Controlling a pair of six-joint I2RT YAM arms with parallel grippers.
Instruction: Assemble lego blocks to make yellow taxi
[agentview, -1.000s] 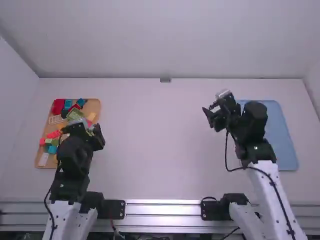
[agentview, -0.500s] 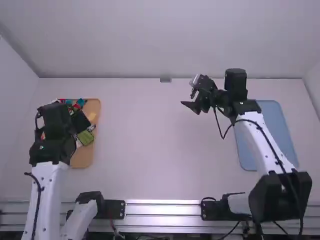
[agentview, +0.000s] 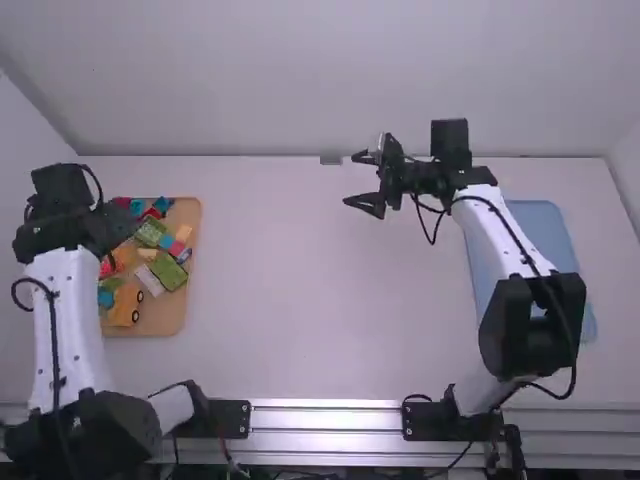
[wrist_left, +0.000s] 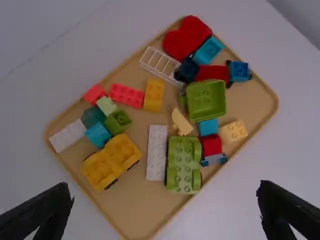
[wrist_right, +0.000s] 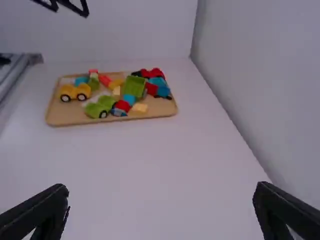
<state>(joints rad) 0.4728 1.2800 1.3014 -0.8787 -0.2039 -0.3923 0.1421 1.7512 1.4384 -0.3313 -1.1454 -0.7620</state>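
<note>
In the high view the left gripper (agentview: 120, 228) is held over the wooden tray (agentview: 160, 325) of blocks, and the right gripper (agentview: 356, 181) stands open above the far middle of the table. Nothing is between the open fingers of the left gripper (wrist_left: 165, 210) or the right gripper (wrist_right: 161, 210). A yellow wheeled car base (wrist_left: 111, 160) lies in the tray, seen also as a yellow car (wrist_right: 75, 93) in the right wrist view. Elsewhere in the tray are a yellow brick (wrist_left: 154, 95), a pale yellow brick (wrist_left: 233, 131) and a long white brick (wrist_left: 157, 152).
Green (wrist_left: 184, 164), red (wrist_left: 126, 95) and blue blocks (wrist_left: 208, 50) share the tray, with a white frame piece (wrist_left: 159, 64). A blue tray (agentview: 541, 225) lies at the right, partly beneath the right arm. Walls border the table's far edge and sides.
The left arm has drawn back to the left, uncovering more of the tray. The right gripper has moved left and away from the camera, out over the middle.
</note>
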